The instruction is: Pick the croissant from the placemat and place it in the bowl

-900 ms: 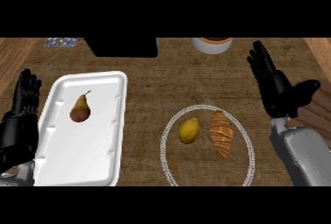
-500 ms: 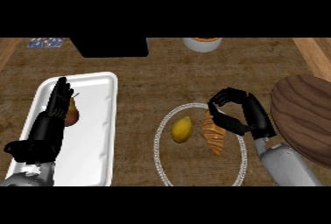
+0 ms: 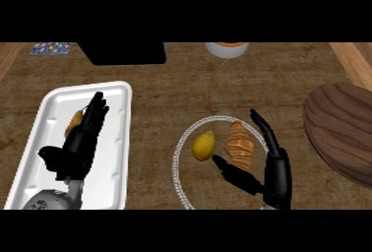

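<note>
The golden-brown croissant (image 3: 240, 145) lies on the round, white-rimmed placemat (image 3: 181, 147), with a yellow lemon (image 3: 204, 145) just left of it. My right hand (image 3: 276, 179) comes in from below. Its straight fingers (image 3: 263, 129) run along the croissant's right side, and the thumb (image 3: 231, 172) sits under its near end. The hand is open and not closed on the croissant. The dark wooden bowl (image 3: 341, 130) stands at the right edge, partly cut off. My left hand (image 3: 76, 152) lies open over the white tray (image 3: 120, 147).
A brownish pear (image 3: 75, 123) lies on the tray, mostly hidden by my left hand. At the back stand a black box (image 3: 123, 51), a white cup with an orange top (image 3: 227, 49) and a small blue patterned item (image 3: 51, 48).
My right hand went from curled above the croissant to open and lower, beside it. My left hand slid further over the tray. The bowl shows more at the right.
</note>
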Available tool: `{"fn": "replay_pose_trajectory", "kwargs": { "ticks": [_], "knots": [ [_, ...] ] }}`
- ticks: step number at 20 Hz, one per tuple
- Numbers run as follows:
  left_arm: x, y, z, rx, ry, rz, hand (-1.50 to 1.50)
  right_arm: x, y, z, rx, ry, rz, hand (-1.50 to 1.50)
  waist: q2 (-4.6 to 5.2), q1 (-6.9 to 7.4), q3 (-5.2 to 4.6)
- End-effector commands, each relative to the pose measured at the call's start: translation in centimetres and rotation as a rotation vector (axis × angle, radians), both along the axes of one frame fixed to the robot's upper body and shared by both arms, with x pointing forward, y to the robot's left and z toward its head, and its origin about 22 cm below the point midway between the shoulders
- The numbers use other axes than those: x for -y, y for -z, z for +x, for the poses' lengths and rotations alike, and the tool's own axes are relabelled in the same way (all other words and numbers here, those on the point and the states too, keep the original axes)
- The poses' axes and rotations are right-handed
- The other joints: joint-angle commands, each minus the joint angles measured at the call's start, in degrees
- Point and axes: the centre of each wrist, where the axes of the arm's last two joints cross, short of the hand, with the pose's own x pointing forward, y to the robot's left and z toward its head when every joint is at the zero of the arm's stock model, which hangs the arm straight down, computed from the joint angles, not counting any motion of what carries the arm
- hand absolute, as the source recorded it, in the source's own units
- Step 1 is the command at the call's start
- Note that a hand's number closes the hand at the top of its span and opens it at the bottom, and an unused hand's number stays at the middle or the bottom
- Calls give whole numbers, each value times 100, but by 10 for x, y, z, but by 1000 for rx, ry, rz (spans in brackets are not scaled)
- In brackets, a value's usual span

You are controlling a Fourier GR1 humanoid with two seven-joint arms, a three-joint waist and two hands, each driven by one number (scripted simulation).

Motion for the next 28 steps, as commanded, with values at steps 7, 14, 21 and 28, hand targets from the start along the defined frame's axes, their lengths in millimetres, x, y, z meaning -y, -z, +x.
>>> {"fn": "replay_pose_trajectory", "kwargs": {
  "ticks": [7, 14, 21, 28],
  "knots": [
    [-1, -1, 3, -16, 39, -24, 0, 20, -61, -26, -93, 219, -172, -150, -1, 119, -15],
    [22, 5, 8, -22, 47, -22, 0, 25, -112, -3, -372, 161, -196, -150, 17, 179, -6],
    [21, 7, 5, -22, 52, -15, 0, 10, -95, -1, -612, 115, -251, -150, 14, 179, 0],
    [19, 18, 4, -12, 41, 0, 0, 27, -57, -8, -649, 68, -238, -150, 18, 162, 3]
  ]
}}
